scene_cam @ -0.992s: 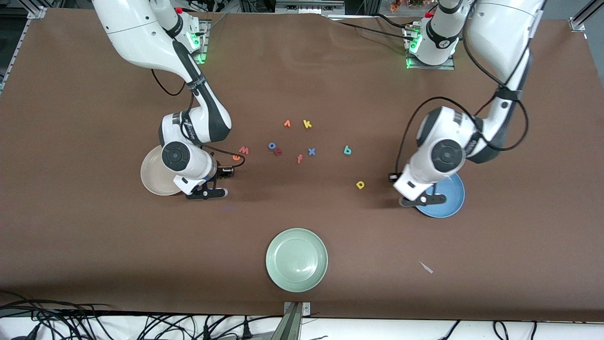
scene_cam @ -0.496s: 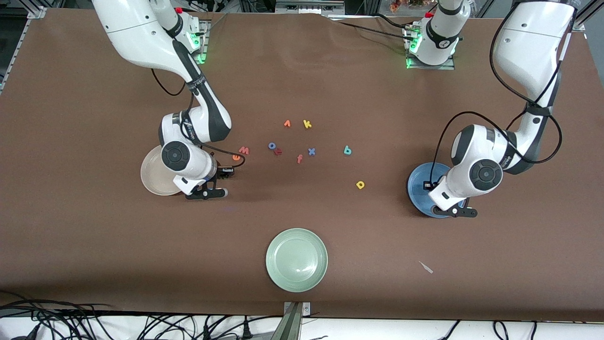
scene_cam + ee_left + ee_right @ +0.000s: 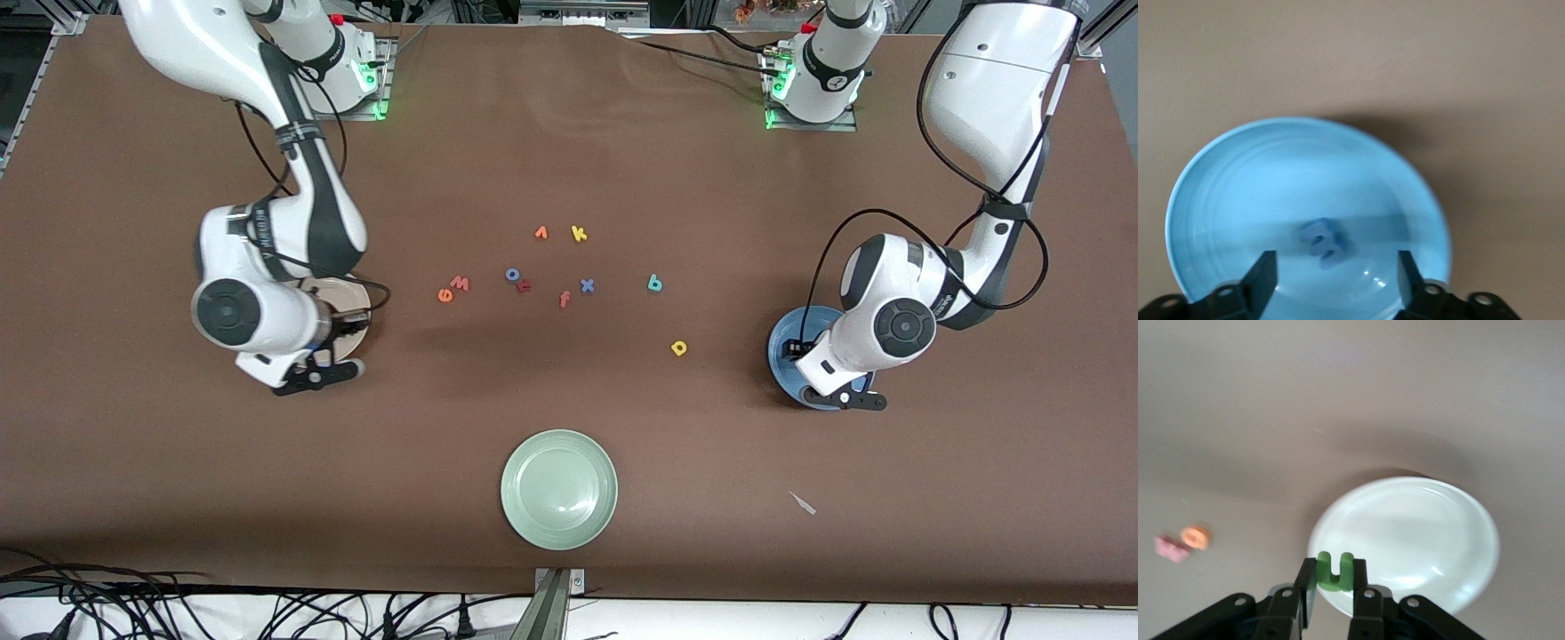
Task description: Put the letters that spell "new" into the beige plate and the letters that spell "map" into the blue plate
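The right gripper (image 3: 1333,583) hangs over the round cream-beige plate (image 3: 1431,540) toward the right arm's end of the counter (image 3: 569,133), jaws pinching the small green foam n (image 3: 1335,570). The left gripper (image 3: 1336,280) hovers over the round mid-blue plate (image 3: 1271,173) near the left arm's end, jaws spread, and the periwinkle-blue foam m (image 3: 1325,241) lies in that plate between them. Mid-counter, the orange rounded foam e (image 3: 444,295) and red-pink foam w (image 3: 460,283) sit just beside each other. The teal foam p (image 3: 654,284) and yellow rounded foam a (image 3: 679,348) lie nearer the blue plate.
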`<state>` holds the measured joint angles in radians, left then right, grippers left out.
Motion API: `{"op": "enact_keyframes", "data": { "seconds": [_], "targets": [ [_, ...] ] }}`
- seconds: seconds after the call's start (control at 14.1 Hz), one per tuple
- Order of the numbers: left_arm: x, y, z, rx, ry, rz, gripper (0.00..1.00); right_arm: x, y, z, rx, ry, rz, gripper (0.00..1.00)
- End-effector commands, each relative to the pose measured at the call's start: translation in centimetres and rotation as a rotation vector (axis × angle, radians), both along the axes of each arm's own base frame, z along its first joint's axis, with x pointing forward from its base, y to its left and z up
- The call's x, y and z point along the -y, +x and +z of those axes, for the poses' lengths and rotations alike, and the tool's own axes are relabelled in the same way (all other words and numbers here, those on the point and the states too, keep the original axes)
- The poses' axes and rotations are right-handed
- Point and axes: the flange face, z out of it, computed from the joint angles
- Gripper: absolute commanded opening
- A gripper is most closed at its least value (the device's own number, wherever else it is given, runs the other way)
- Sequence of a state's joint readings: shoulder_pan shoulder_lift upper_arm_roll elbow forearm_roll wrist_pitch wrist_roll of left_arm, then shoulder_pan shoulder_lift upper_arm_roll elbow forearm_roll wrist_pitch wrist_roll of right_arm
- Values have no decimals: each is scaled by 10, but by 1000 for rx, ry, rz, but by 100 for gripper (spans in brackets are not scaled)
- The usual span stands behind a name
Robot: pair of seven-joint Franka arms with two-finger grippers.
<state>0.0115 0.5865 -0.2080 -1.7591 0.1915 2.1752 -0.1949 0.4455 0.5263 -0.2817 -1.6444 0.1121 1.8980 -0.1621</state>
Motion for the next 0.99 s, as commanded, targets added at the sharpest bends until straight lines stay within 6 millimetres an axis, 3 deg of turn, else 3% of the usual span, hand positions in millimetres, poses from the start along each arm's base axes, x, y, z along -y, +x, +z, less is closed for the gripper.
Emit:
{"op": "enact_keyframes", "data": {
  "seconds": [0.0, 0.14, 0.28, 0.5, 0.64, 0.71, 0.78, 0.92],
  "targets": [
    [32, 7, 45, 3, 9, 59, 100, 49, -30, -16, -5, 13, 66, 9],
    [68, 5, 50, 14, 9, 134, 100, 82, -51, -42, 35, 18, 89, 12],
    [88, -2, 40, -31, -40, 329, 100, 96, -72, -61, 40, 25, 68, 30],
    [155, -16, 24, -48, -42, 455, 100, 92, -78, -64, 57, 29, 47, 61],
    [188, -18, 7, -34, -22, 549, 100, 62, -79, -64, 64, 26, -1, 63],
    [195, -14, 3, -6, -27, 573, 100, 45, -78, -63, 70, 28, -21, 63],
    [189, -10, -8, 9, -33, 588, 99, 26, -79, -62, 74, 27, -48, 63],
    [195, -8, -14, 39, -65, 590, 88, -15, -83, -63, 81, 25, -98, 64]
  ]
}}
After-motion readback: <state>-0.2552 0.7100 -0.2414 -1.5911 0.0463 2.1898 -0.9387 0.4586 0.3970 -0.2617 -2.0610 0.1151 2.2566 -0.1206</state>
